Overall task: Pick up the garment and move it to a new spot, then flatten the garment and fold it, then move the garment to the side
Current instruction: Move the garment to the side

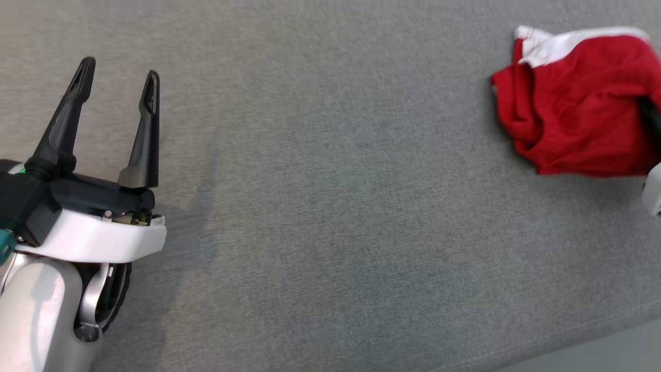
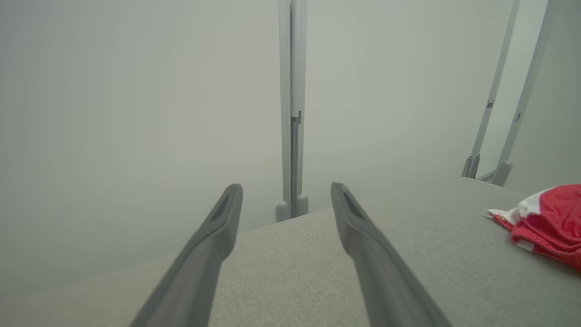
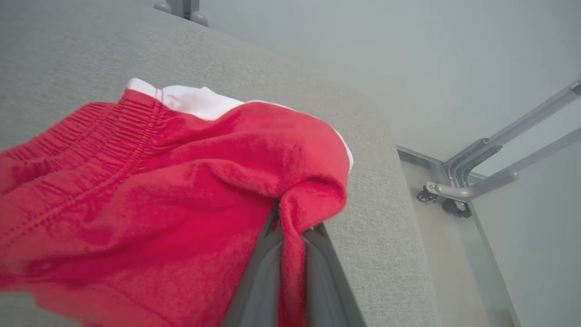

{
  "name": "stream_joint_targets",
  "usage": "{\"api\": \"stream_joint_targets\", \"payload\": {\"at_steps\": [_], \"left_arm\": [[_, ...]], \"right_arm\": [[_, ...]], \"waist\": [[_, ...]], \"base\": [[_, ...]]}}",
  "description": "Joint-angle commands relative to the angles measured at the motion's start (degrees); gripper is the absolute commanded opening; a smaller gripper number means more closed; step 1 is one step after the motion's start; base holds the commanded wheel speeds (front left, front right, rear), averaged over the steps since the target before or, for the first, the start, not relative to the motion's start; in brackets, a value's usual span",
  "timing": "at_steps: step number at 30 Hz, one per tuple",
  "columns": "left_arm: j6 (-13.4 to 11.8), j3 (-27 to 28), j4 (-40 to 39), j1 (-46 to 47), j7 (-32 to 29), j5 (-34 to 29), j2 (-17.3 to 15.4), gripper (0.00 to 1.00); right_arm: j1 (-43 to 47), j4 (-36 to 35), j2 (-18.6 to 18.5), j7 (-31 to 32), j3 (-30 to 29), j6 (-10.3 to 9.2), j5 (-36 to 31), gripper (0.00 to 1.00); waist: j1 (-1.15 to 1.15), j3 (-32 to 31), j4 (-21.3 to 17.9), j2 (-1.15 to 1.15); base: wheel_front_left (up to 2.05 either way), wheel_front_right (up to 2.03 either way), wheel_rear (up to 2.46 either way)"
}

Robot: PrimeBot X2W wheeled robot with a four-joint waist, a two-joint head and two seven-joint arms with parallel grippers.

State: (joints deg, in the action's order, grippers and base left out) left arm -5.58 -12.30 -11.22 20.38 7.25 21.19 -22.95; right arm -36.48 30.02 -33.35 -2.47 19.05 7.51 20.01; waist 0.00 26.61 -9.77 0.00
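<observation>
Grey woven fabric is stretched over the tabletop [image 1: 330, 232], with a pale wall and metal frame legs [image 2: 292, 136] seen behind it. On this surface the garment [image 1: 578, 103] is bunched into a loose red heap with a white band showing at its far edge; whether any of it is lifted clear cannot be told. At the garment's near right edge a fold of red cloth is pinched between the pressed-together fingers of the right hand [image 3: 290, 231]. Well apart to the garment's left, the left hand [image 1: 120, 70] is held above bare tabletop with its fingers spread wide and nothing between them.

The garment [image 3: 181, 181] is judged to be light, soft and limp, so it would sag and trail from any single hold. For flattening, a second hold by the left hand [image 2: 286, 188] at a hem or waistband opposite the pinched fold would probably be needed.
</observation>
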Motion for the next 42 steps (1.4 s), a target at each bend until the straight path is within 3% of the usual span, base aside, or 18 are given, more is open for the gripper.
{"api": "stream_joint_targets", "payload": {"at_steps": [1, 9, 11, 12, 13, 14, 15, 16, 26, 30, 42], "left_arm": [[0.35, -0.06, -0.82, 1.7, -0.66, -0.58, -0.81, 1.0], [0.35, -0.61, -2.28, 3.71, -2.24, -1.14, -1.65, 1.0], [0.35, -0.71, -2.41, 3.88, -2.35, -1.15, -1.74, 1.0], [0.35, -0.77, -2.41, 3.99, -2.42, -1.15, -1.76, 1.0], [0.32, -0.78, -2.38, 4.08, -2.36, -1.14, -1.78, 1.0], [0.29, -0.78, -2.35, 4.14, -2.26, -1.13, -1.81, 1.0], [0.23, -0.79, -2.31, 4.26, -2.23, -1.11, -1.8, 1.0], [0.17, -0.81, -2.25, 4.38, -2.13, -1.08, -1.75, 1.0], [-0.42, -0.57, -0.64, 3.08, -0.85, -0.27, -1.23, 1.0], [-1.31, 0.08, 0.78, 1.32, 0.0, 0.18, -0.89, 1.0], [-4.24, 2.16, 5.32, -7.54, 2.73, 3.46, 1.27, 1.0]], "right_arm": [[-2.26, 1.4, -1.04, -1.03, 0.61, -0.03, -0.54, 0.0], [-8.4, 9.01, -3.55, -3.31, 2.0, -0.03, -1.14, 0.0], [-9.32, 11.16, -3.69, -4.13, 1.78, -0.03, -1.81, 0.08], [-10.07, 12.09, -3.81, -4.7, 1.4, -0.03, -2.2, 0.18], [-10.92, 13.01, -3.78, -5.54, 1.1, -0.03, -2.78, 0.43], [-11.7, 13.95, -3.56, -6.58, 0.48, -0.03, -3.35, 0.57], [-12.23, 15.1, -3.2, -7.35, -0.23, -0.03, -3.82, 0.93], [-12.42, 16.26, -2.68, -7.85, -0.63, -0.03, -4.33, 1.0], [-12.67, 24.31, 1.28, -10.9, -5.88, -0.03, -3.54, 1.0], [-9.94, 22.34, 3.88, -12.63, -10.79, -0.03, -2.02, 1.0], [9.86, -6.38, 14.92, -12.79, -23.03, -0.03, -5.29, 1.0]], "waist": [[0.0, 3.77, -3.19, 0.0], [0.0, 6.69, -4.24, 0.0], [0.0, 7.07, -4.12, 0.0], [0.0, 7.29, -4.01, 0.0], [0.0, 7.48, -3.88, 0.0], [0.0, 7.64, -3.77, 0.0], [0.0, 7.77, -3.62, 0.0], [0.0, 7.86, -3.48, 0.0], [0.0, 5.85, -2.52, 0.0], [0.0, 2.69, -2.55, 0.0], [0.0, -9.19, 0.5, 0.0]], "base": [[0.0, 0.0, 0.0], [0.0, 0.0, 0.0], [0.0, 0.0, 0.0], [0.0, 0.0, 0.0], [0.0, 0.0, 0.0], [0.0, 0.0, 0.0], [0.0, 0.0, 0.0], [0.0, 0.0, 0.0], [0.0, 0.0, 0.0], [0.0, 0.0, 0.0], [0.0, 0.0, 0.0]]}}
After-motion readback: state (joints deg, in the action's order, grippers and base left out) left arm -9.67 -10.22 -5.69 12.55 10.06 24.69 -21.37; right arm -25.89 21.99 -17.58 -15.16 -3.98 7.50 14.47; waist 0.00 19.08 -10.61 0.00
